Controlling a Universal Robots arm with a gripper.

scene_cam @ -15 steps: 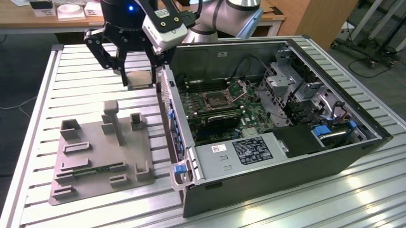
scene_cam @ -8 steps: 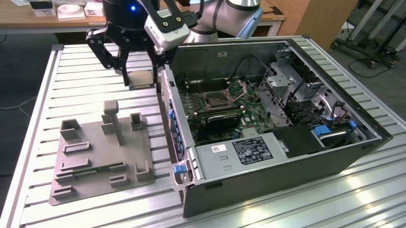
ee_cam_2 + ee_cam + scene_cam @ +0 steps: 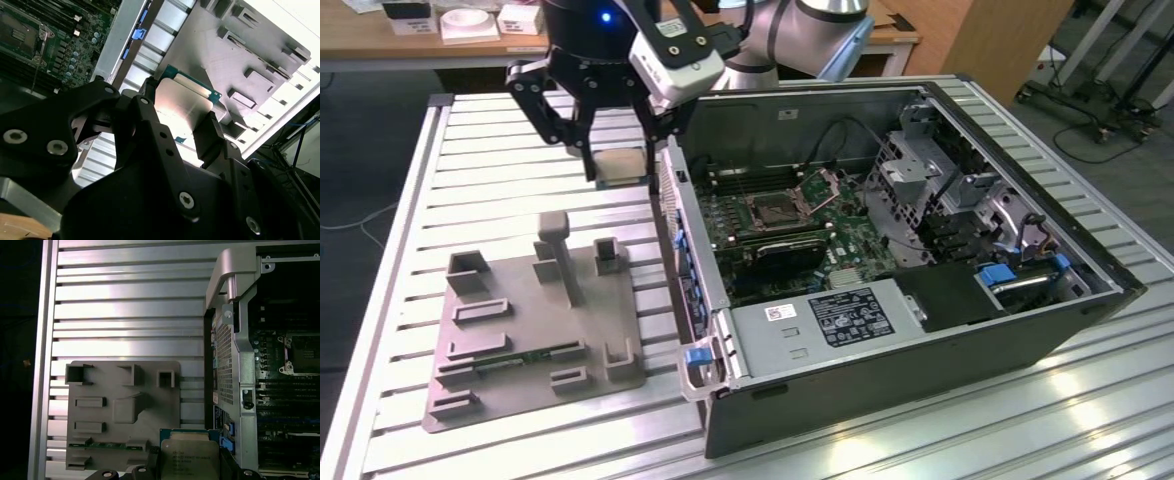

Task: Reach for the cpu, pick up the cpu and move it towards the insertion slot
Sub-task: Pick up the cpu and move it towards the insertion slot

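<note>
A slatted metal counter (image 3: 480, 170) carries a grey fixture (image 3: 534, 330) with upright posts and recesses. A green memory stick (image 3: 520, 357) lies in one recess. Just beside the fixture, on the exterior view's right, lies an open computer case (image 3: 921, 370) with a white-labelled silver-grey box (image 3: 854, 315) inside.

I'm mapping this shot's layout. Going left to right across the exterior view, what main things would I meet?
grey fixture → cpu → insertion slot → metal drive cage
</note>
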